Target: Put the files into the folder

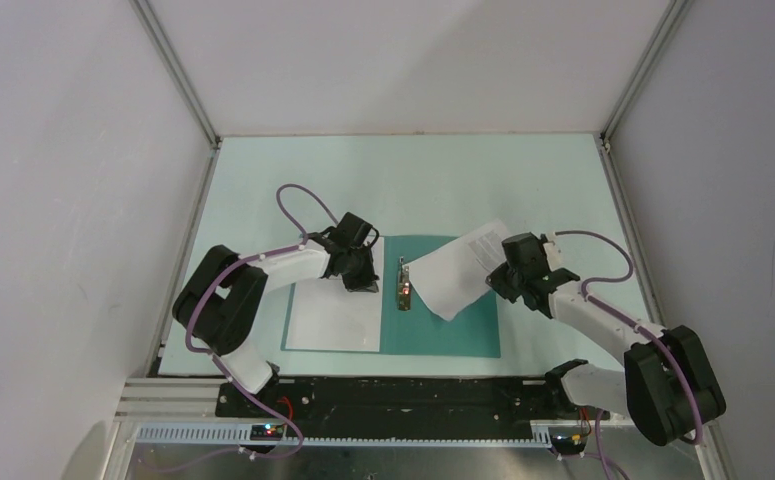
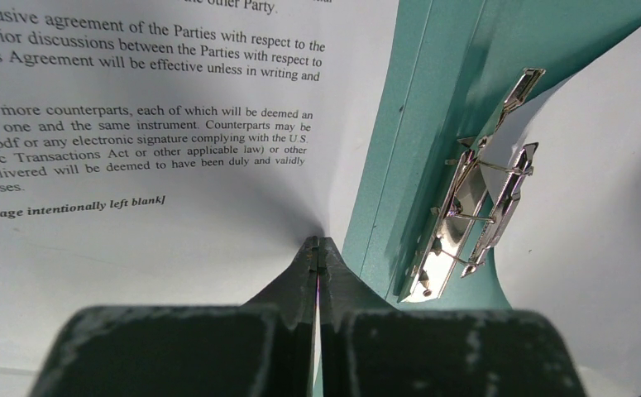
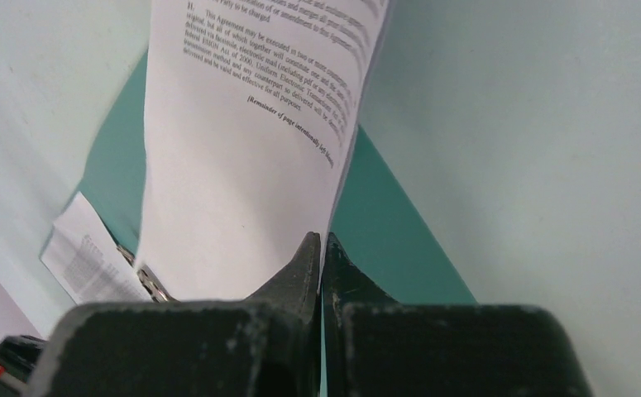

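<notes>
The teal folder (image 1: 453, 325) lies open and flat on the table. A metal clip (image 1: 402, 285) sits at its spine. One white sheet (image 1: 333, 318) lies flat on the folder's left half. My left gripper (image 1: 361, 278) is shut on that sheet's right edge, beside the clip (image 2: 474, 215). The left wrist view shows the printed sheet (image 2: 135, 215) left of my fingertips and the folder (image 2: 432, 99) to their right. My right gripper (image 1: 500, 280) is shut on the second sheet (image 1: 458, 268) and holds it slanted over the folder's right half. In the right wrist view this sheet (image 3: 234, 182) rises from the jaws above the folder (image 3: 383, 223).
The pale green table mat (image 1: 413, 180) is boxed in by white walls and aluminium posts (image 1: 178, 75). Purple cables (image 1: 298, 205) loop above both arms. The first sheet (image 3: 85, 256) and the clip (image 3: 147, 279) show at the lower left of the right wrist view.
</notes>
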`<state>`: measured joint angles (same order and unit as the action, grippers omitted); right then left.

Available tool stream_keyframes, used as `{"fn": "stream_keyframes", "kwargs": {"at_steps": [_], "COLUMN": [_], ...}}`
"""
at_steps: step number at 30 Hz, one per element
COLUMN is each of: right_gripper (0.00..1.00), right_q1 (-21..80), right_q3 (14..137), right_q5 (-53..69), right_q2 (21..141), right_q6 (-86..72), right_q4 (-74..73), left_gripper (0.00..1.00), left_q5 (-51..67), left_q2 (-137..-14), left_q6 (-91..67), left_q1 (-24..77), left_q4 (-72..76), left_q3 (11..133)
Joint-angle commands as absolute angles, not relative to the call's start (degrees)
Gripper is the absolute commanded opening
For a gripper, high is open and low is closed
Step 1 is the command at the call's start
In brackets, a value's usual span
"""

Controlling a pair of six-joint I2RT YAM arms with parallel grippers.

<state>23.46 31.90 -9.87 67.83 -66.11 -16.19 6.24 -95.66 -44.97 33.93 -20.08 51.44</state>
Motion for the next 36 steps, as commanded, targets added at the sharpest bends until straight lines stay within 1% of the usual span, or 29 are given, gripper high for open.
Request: {"fn": "stream_keyframes", "kwargs": {"at_steps": [1,5,15,23,27,36], "right_gripper": [0.00,0.00,0.00,0.00,0.00,0.00], "right_q1": [25.6,27.0,29.3,34.2,35.1,37.7], "right_q3": [31.7,31.7,29.9,29.4,29.1,25.9], "right_q5": [-10.2,-11.3,-15.8,-20.6,-22.6,-22.5], "right_q2": [67.5,67.7,63.7,62.7,60.9,56.8], "right_q6": [-61.7,-60.3,-58.9,-60.0,-59.6,-58.2], "right_q4": [-15.6,-16.6,-20.7,-23.5,-25.3,-23.6], "left_gripper": [0.00,0.00,0.00,0.00,0.00,0.00], "left_q5": [5.8,5.8,6.0,6.1,6.1,6.2], "left_q2": [-98.1,-98.1,-98.5,-98.9,-98.8,-99.0], "left_q6": [-43.9,-43.9,-44.0,-44.2,-44.2,-44.2], "left_q1": [34.0,34.0,34.0,34.0,34.0,34.0], "left_q4": [-21.6,-21.8,-21.7,-21.7,-21.7,-21.8], "left_q3": [51.4,51.5,51.5,51.3,51.4,51.4]}}
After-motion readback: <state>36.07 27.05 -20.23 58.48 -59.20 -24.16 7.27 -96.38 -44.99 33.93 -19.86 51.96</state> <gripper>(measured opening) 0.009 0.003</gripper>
